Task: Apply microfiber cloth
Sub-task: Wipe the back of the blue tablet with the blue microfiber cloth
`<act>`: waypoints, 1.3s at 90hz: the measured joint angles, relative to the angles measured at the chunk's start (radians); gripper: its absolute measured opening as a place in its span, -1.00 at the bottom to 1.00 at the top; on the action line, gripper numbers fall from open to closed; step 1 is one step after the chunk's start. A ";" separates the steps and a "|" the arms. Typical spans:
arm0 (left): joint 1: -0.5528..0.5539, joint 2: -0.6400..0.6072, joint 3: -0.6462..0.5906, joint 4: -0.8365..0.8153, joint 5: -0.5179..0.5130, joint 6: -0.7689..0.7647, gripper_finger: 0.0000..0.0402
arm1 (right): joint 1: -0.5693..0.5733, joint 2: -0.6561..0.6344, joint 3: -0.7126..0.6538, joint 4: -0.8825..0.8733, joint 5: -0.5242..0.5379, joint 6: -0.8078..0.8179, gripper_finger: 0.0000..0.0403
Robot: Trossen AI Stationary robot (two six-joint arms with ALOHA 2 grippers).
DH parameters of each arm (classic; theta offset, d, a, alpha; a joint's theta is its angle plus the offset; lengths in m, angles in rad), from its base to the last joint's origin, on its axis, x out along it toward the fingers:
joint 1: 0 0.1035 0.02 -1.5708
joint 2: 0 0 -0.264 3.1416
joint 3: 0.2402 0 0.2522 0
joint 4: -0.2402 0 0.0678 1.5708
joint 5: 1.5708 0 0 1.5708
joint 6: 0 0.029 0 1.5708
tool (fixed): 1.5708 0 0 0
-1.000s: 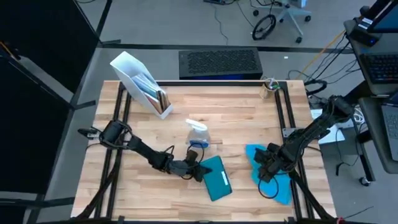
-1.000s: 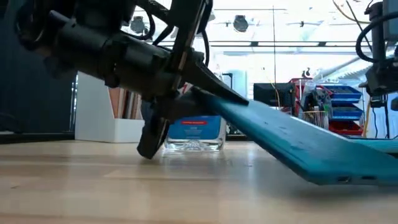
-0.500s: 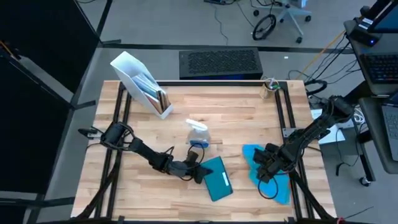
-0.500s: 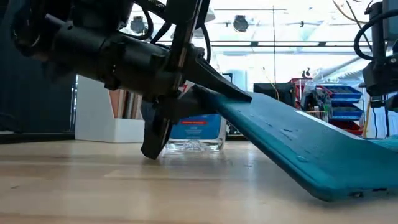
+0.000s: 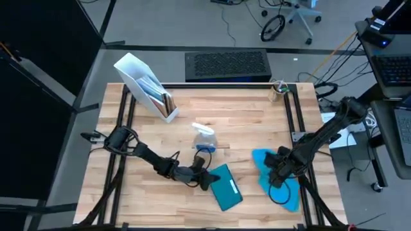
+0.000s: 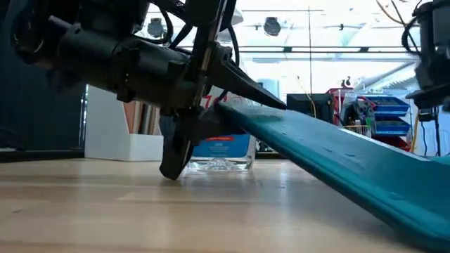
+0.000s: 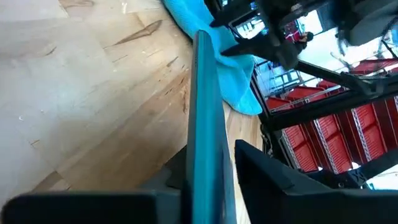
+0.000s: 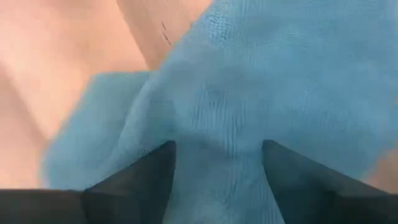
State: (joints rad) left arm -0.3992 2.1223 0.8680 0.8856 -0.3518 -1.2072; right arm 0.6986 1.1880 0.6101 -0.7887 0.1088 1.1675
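Note:
The microfiber cloth [image 5: 277, 183] is a sky-blue rag lying rumpled on the wooden table at the near right, with my right gripper [image 5: 277, 169] open over it. It also shows past the tablet in the left wrist view [image 7: 231, 65]. My left gripper [image 5: 206, 178] reaches in from the table's left and is shut on a flat tablet with a teal face [image 5: 227, 187]. The tablet slopes down from the gripper [image 6: 232, 105] toward the near right. Its lower end runs out of the low view. My left gripper pinches the tablet's raised far-left end [image 7: 205, 158] between its two fingers, one on each flat face. The fingers come nearly level from the table's left. The tablet slants down away from them [image 6: 337, 151]. My right gripper's two fingers [image 8: 146, 177] stand apart at the cloth and point down from above. Whether they hold any of it, and if so one layer or several, I cannot tell. The cloth lies slack on the table.
A small clear spray bottle [image 5: 204, 138] stands just beyond the tablet, near the table's middle. A white file holder [image 5: 146, 86] with papers stands at the far left. A dark keyboard-like panel [image 5: 226, 65] lies past the far edge. Black rails run along both sides.
My left gripper has carried the tablet a little toward the table's near right. The tablet stays tilted, and its lower end has slid out of the low view. The cloth's far-left part has shifted slightly under my right gripper.

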 joint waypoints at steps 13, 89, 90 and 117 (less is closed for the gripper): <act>0.000 0.000 0.000 0.000 0.000 -0.003 -0.44 | 0.000 -0.032 0.047 0.101 0.102 -0.031 0.11; -0.001 0.006 -0.002 0.053 0.011 0.070 -0.43 | -0.125 0.577 0.047 1.285 0.017 -0.395 -0.01; -0.001 0.006 -0.002 0.053 0.011 0.071 -0.43 | -0.126 0.582 0.047 1.289 0.017 -0.395 -0.03; -0.001 0.006 -0.002 0.059 0.009 0.072 -0.43 | -0.147 0.656 0.052 1.398 0.003 -0.379 -0.55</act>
State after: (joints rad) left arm -0.4000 2.1284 0.8658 0.9450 -0.3424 -1.1352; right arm 0.5514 1.8435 0.6617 0.6089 0.1114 0.7887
